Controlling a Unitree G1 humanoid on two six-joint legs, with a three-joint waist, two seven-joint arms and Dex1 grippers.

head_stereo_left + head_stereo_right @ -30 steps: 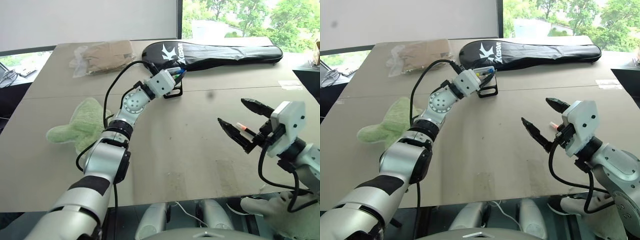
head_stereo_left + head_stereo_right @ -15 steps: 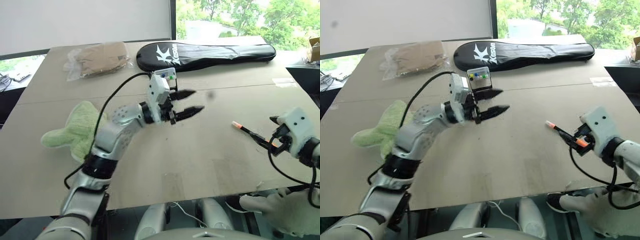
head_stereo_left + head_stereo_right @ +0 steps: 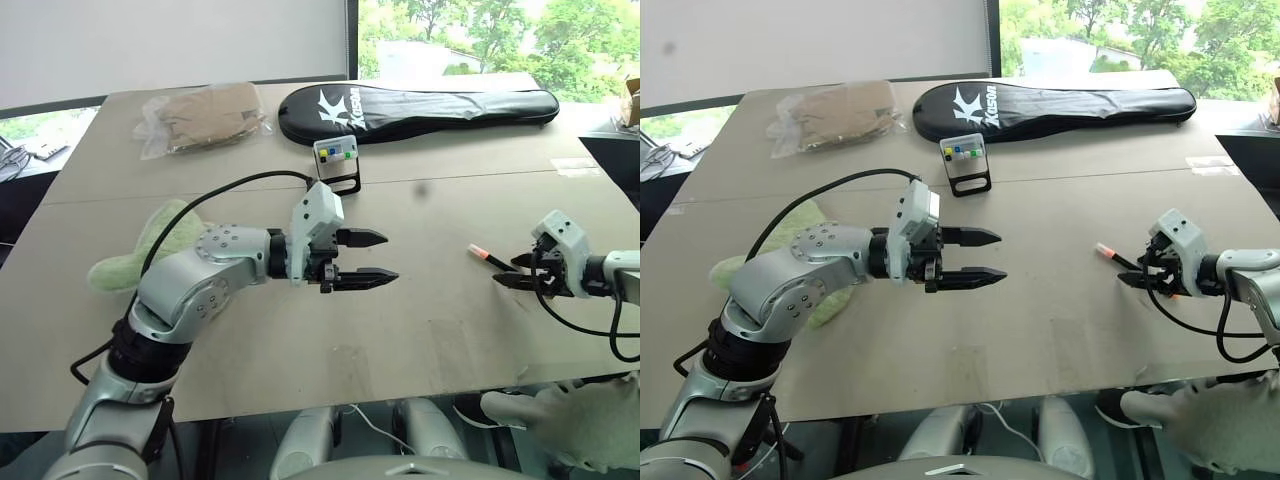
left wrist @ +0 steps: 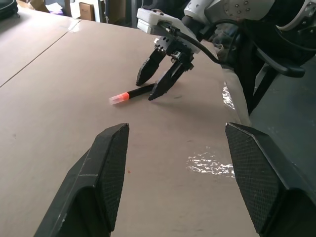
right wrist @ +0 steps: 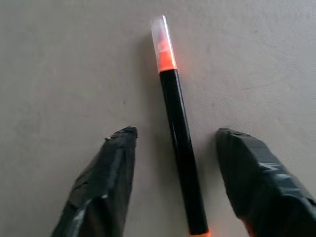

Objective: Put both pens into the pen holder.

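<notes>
On the table, the right hand (image 3: 512, 272) straddles the orange-tipped pen (image 5: 176, 118) (fingers apart, untouching); left hand (image 3: 368, 258) gapes.

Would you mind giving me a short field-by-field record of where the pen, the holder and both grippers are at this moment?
orange-tipped pen: lying flat on the table, between the right gripper's fingers, not clamped
right gripper: lowered to the table, fingers astride the pen barrel, open
left gripper: open, empty, above mid-table
pen holder: upright at the far side, beside the black racket bag
other items: green cloth, bagged tan item
</notes>
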